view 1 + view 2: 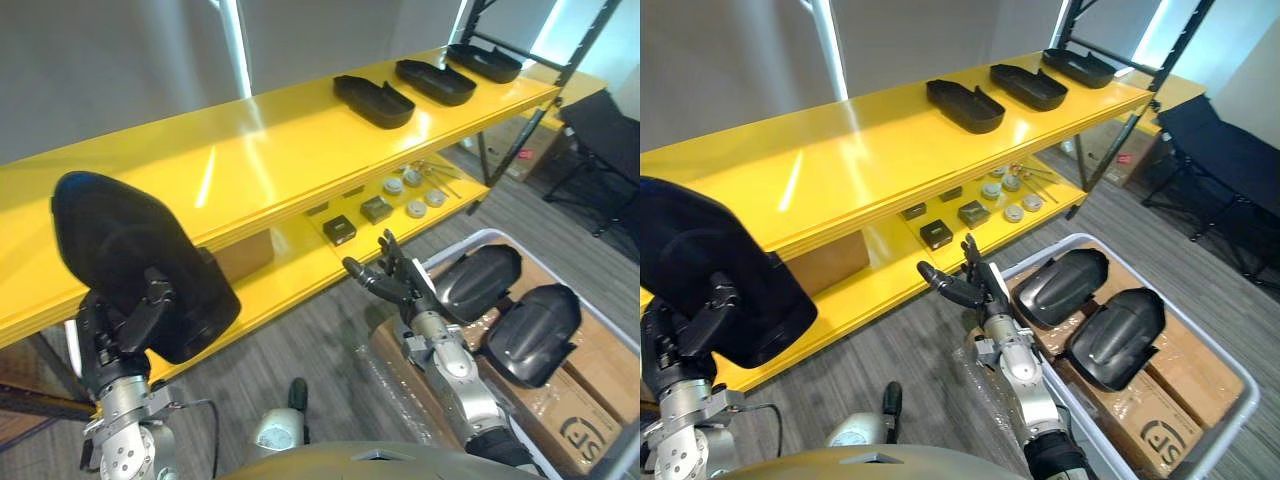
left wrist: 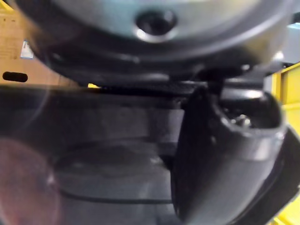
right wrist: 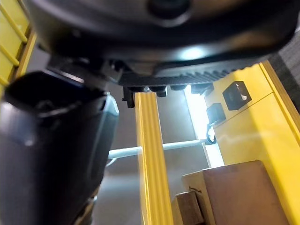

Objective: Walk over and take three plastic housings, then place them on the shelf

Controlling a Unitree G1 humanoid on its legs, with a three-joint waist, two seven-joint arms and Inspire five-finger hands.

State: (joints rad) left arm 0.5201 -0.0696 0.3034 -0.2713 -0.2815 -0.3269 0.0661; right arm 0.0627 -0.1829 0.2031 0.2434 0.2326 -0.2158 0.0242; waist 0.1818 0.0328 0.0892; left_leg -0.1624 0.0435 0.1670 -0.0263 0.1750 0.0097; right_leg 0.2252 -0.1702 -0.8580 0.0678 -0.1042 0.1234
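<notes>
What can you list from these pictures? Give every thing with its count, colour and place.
Shelf: one, yellow, two boards, ahead.
Shelved housings: three, black, in a row on the top board.
Bin: one, pale grey, on the floor at right.
Binned housings: two, black, in the bin.
Held housing: one, black, raised at lower left.
Cartons: brown, under the binned housings; count unclear.
Small boxes: at least two, dark, lower board.
Discs: four, pale, lower board.
Left hand: dark, curled round the held housing.
Right hand: dark, fingers spread, beside the bin.
</notes>
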